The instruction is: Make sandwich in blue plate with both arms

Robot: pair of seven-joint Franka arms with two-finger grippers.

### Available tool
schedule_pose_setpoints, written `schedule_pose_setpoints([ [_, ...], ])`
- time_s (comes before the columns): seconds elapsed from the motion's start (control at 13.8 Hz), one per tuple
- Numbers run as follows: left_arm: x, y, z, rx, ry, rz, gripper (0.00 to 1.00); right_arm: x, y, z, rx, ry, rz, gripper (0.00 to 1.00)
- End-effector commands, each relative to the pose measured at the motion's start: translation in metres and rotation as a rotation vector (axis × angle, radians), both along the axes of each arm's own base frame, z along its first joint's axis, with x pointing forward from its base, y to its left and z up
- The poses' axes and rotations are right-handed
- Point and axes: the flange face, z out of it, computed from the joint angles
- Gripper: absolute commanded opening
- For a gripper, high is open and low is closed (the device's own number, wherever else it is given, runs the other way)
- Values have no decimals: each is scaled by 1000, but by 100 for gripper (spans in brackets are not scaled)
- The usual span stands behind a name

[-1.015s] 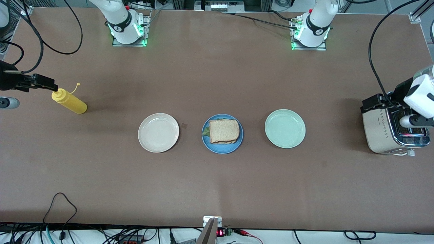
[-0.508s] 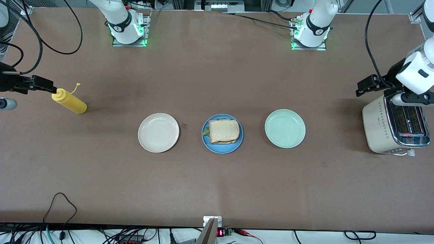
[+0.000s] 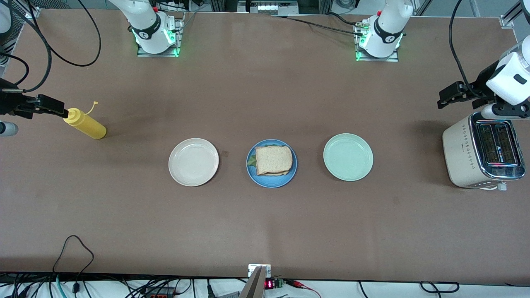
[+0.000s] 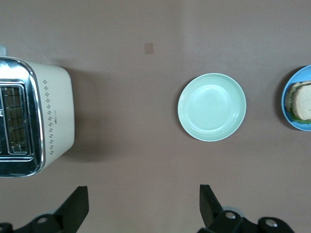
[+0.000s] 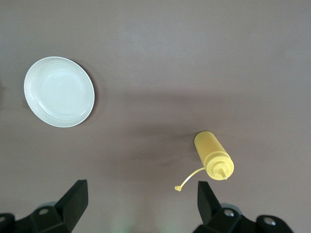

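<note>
The sandwich (image 3: 273,160), tan bread with green lettuce showing at its edge, lies on the blue plate (image 3: 290,177) at the table's middle. In the left wrist view the blue plate (image 4: 297,76) and the sandwich (image 4: 302,101) show only at the picture's edge. My left gripper (image 3: 452,95) (image 4: 143,206) hangs open and empty over bare table beside the toaster. My right gripper (image 3: 50,106) (image 5: 142,201) is open and empty over the table at the right arm's end, close to the yellow bottle's cap.
A cream plate (image 3: 193,162) (image 5: 59,98) and a pale green plate (image 3: 348,157) (image 4: 212,107) flank the blue one. A toaster (image 3: 482,151) (image 4: 29,116) stands at the left arm's end. A yellow squeeze bottle (image 3: 85,123) (image 5: 214,155) stands at the right arm's end.
My left gripper has shifted toward the bases' side. My right gripper has drifted slightly away from the bases' side. The sandwich and plates have not moved.
</note>
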Motion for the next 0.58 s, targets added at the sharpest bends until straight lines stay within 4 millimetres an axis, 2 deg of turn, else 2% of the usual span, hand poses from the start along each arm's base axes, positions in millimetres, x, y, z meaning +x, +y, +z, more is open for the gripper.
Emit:
schedule_pose_setpoints([
  [0.0, -10, 2, 3, 27, -2, -18, 100, -11, 4, 1, 19, -6, -2, 100],
  [0.22, -12, 2, 6, 28, -5, -18, 100, -30, 2, -4, 27, -35, -5, 100],
  [0.51, -12, 3, 6, 28, -7, -16, 100, -33, 1, -4, 23, -21, -3, 100],
])
